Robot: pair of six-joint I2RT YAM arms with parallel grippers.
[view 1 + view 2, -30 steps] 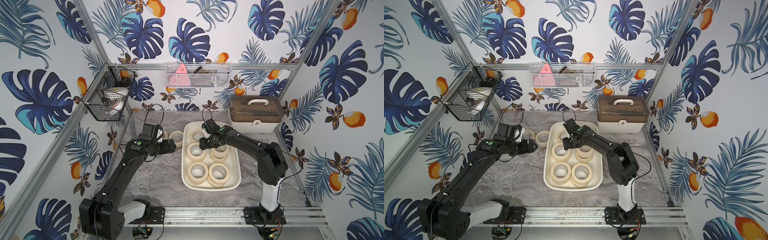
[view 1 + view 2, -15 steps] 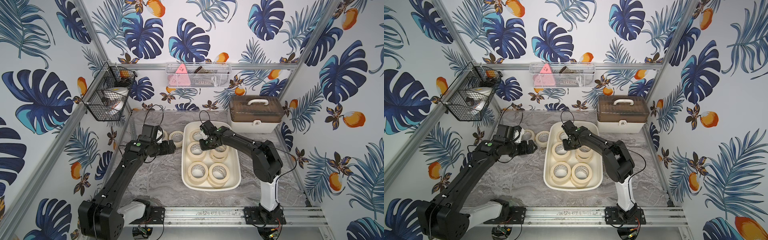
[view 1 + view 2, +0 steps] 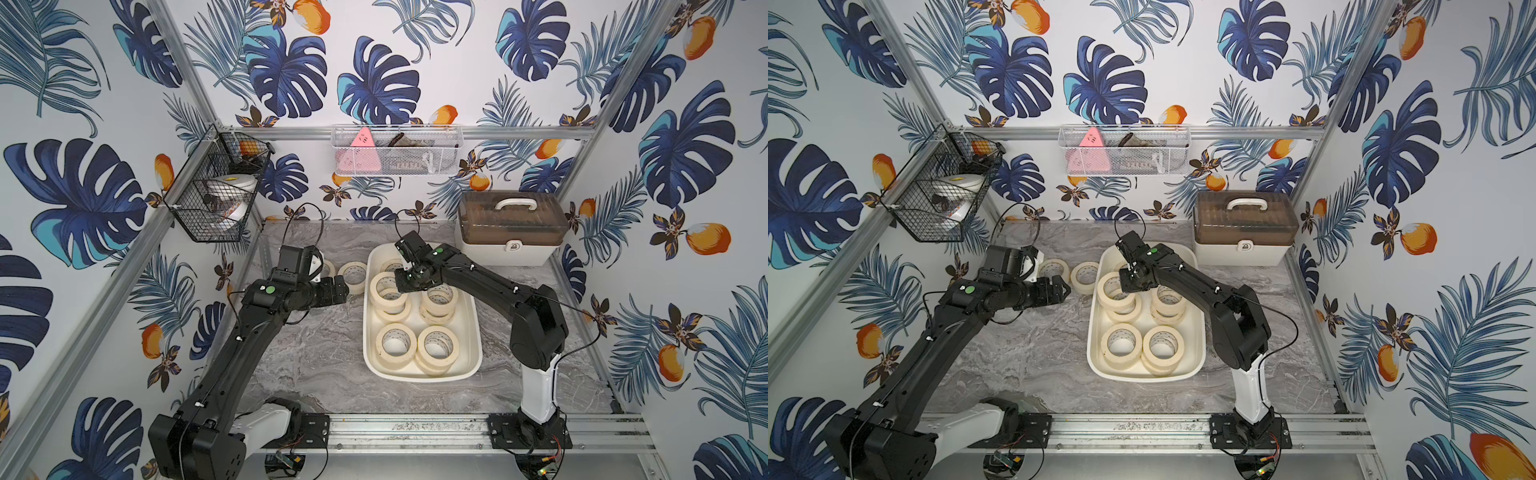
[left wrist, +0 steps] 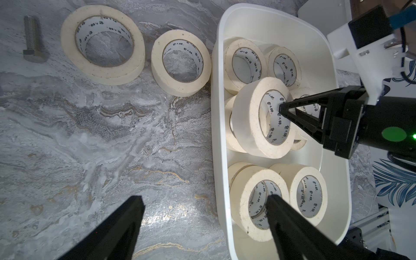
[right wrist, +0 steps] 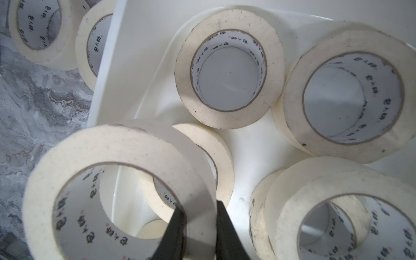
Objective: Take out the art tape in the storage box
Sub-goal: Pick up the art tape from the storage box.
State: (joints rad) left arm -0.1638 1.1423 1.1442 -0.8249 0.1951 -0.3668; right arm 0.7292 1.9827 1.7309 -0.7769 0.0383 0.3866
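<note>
Marble tabletop [image 3: 324,353] carries the storage box [image 3: 419,374]; inside it our right gripper [image 5: 199,212] pinches one art tape roll [image 5: 117,146] by its wall, tilted (a thin bite), so we fear it slipping onto rolls [image 5: 228,67] beneath the fingers [image 5: 176,225]. Our left gripper [image 4: 204,199] stands wide, empty.

Right hand [image 3: 1127,290] on an art tape roll [image 3: 1105,291] in storage box [image 3: 1093,341].

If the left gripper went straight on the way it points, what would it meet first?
Probably the near wall of the storage box; height is unclear, so the left gripper might pass over the rim.
</note>
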